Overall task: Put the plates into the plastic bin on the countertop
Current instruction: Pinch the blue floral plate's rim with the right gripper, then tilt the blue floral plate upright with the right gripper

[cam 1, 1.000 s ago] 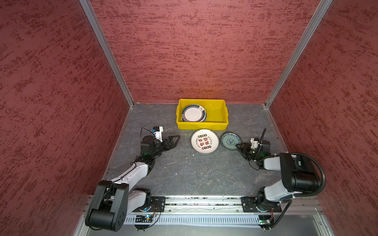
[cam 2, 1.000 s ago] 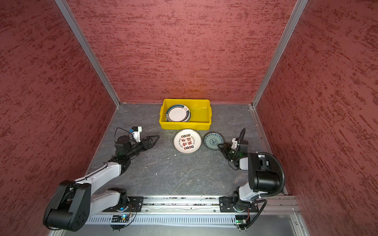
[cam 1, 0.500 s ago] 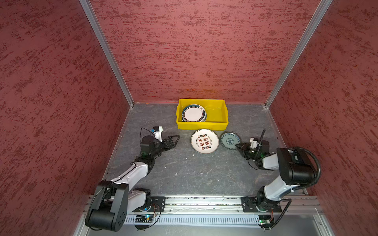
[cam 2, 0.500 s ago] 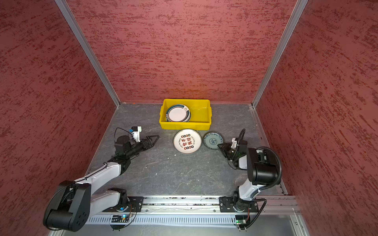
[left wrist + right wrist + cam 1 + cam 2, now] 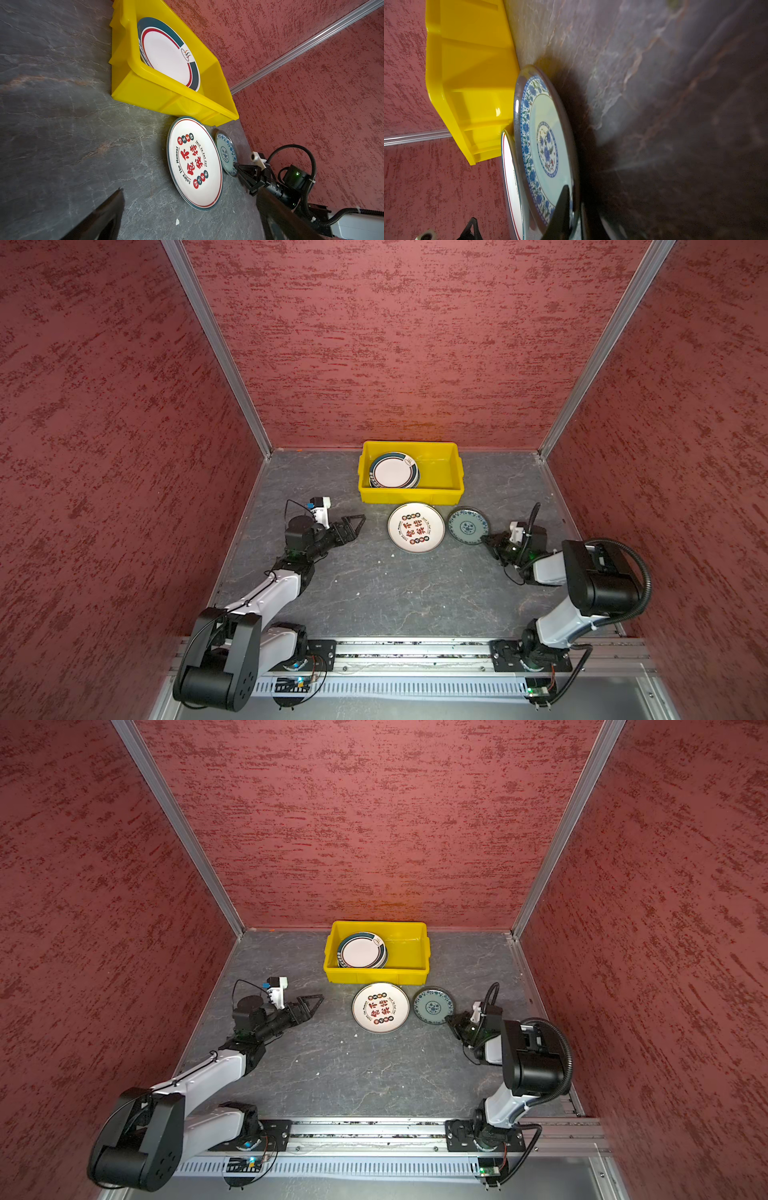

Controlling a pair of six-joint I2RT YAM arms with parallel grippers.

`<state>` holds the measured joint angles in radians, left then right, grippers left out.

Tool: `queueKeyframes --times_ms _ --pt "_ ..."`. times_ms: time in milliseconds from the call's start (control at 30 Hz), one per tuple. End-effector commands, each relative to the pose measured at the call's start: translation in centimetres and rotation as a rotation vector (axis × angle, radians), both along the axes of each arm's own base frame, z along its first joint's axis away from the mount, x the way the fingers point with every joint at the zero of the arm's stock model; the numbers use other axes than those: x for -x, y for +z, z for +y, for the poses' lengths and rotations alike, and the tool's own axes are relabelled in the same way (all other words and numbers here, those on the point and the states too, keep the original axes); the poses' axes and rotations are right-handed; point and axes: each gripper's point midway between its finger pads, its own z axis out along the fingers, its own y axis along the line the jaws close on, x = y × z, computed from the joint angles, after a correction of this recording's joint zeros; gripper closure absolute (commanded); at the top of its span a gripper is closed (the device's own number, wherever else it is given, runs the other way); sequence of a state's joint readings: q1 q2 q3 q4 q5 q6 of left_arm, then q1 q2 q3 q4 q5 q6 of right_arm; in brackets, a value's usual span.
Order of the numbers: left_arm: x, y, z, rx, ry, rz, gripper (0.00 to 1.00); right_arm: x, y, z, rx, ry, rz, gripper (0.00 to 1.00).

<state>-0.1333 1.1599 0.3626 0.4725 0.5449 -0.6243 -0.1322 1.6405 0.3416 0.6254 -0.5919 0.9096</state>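
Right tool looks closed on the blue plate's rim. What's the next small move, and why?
Probably lift the blue plate straight up a little. The right tool is shut on its rim, the plate lies on the countertop beside the larger plate and near the bin wall, so rising first should clear both before moving over the bin's bare right half.

White arms, black joints, ribbed cable

Red textured back wall straight ahead, matching side walls on either side of it, an aluminium post in each corner against it, white specks well in front of it, aluminium rail farthest from it, slotted cable duct beyond.
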Motion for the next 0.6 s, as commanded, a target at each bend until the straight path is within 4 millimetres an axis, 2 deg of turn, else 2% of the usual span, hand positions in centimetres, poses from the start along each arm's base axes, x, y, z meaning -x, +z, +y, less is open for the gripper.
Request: queueKeyframes --times_ms 0,567 --pt "-0.3 0.9 0.2 0.004 0.005 -0.031 0.01 0.3 -1.0 -0.7 0.023 -0.038 0.042 0.89" --pt "-0.2 0.0 0.2 0.001 0.006 0.010 0.01 0.3 0.3 -1.4 0.054 -0.065 0.025 1.00"
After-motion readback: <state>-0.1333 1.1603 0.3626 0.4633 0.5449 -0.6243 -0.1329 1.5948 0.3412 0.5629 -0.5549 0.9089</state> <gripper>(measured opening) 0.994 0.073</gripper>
